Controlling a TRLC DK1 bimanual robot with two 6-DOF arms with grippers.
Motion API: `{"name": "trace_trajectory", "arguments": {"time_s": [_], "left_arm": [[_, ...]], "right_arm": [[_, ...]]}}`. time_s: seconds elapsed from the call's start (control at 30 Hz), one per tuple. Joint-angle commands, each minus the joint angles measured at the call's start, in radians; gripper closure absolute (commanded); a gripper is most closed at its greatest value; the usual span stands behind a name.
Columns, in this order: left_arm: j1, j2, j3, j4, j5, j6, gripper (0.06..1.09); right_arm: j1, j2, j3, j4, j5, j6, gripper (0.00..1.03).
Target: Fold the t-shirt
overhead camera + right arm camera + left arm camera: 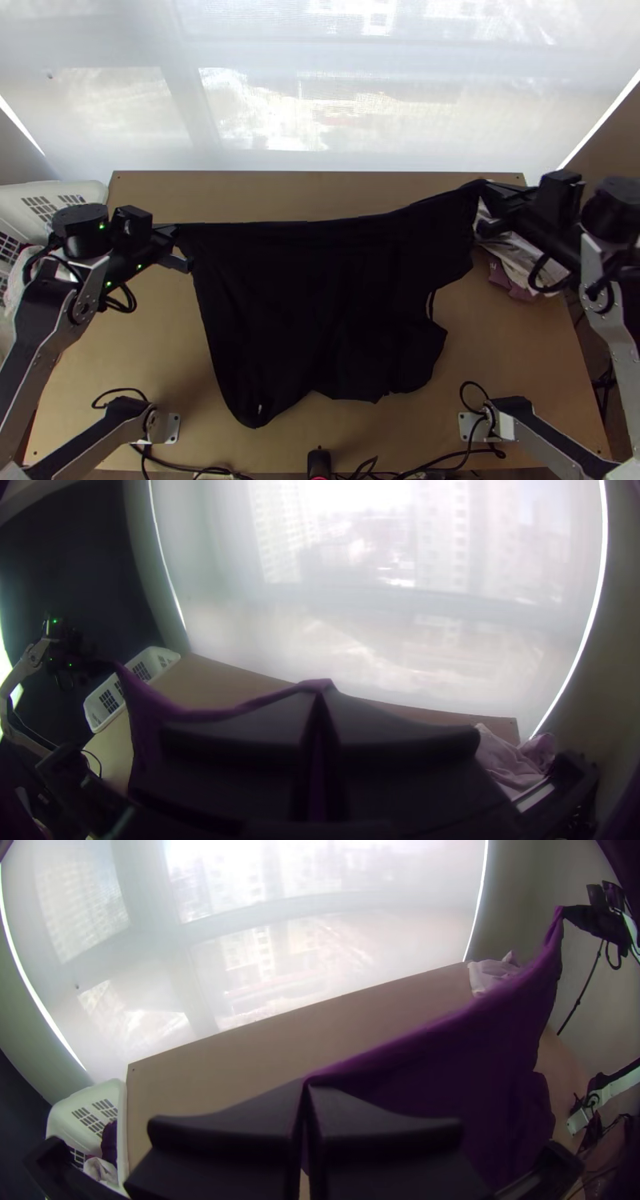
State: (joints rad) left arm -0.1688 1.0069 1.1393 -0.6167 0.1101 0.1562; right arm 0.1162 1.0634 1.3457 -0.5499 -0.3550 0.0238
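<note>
The left arm (32,360) stretches up along the desk's left side and bends inward at the wrist, holding the left gripper (178,245) over the left part of the desk (144,344). The right arm (612,336) mirrors it on the desk's right side, with the right gripper (490,205) turned inward near the far right corner of the desk, so that the two point roughly toward one another. The left jaws are pressed together on one upper corner of the t-shirt (320,296); the right jaws pinch the opposite upper corner, a strip of fabric showing between them in the right wrist view. The t-shirt is held up between the grippers over the middle of the desk, black in the top view and purple in the wrist views. Its upper edge is drawn fairly taut with a slight dip, while the rest drops in soft folds toward the desk's near edge. The lower outline is uneven: a rounded lobe with a small white mark (259,409) on the left, a shallower, wavy part on the right. The long axis runs crosswise over the desk, its right end closer to the far edge in the top view. A white basket (76,190) stands beside the desk's far left corner, and pale cloth (507,767) lies bunched at its far right corner.
</note>
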Motion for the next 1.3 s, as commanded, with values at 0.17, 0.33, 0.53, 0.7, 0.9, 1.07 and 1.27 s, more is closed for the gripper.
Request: {"name": "trace_trajectory", "arguments": {"time_s": [0.17,0.33,0.53,0.7,0.9,1.07,1.27], "left_arm": [[0.068,0.361,-0.013,0.339,-0.003,0.069,1.05],[0.094,0.503,-0.004,0.426,-0.003,0.095,1.05],[0.129,0.648,0.083,0.488,-0.006,0.112,1.05],[0.161,0.766,0.215,0.492,-0.024,0.109,1.05],[0.167,0.884,0.307,0.509,-0.044,0.106,1.05],[0.158,0.975,0.372,0.52,-0.055,0.103,1.05],[0.152,1.082,0.456,0.522,-0.056,0.098,1.05]], "right_arm": [[0.083,0.402,0.075,0.173,0.062,-0.004,1.0],[0.069,0.593,0.199,0.186,0.062,-0.01,1.0],[0.069,0.794,0.379,0.196,0.062,-0.004,1.0],[0.059,0.925,0.523,0.182,0.064,-0.002,1.0],[0.054,1.031,0.604,0.168,0.065,-0.009,1.0],[0.045,1.113,0.675,0.159,0.07,-0.01,1.0],[0.043,1.202,0.764,0.14,0.073,-0.01,1.0]]}}
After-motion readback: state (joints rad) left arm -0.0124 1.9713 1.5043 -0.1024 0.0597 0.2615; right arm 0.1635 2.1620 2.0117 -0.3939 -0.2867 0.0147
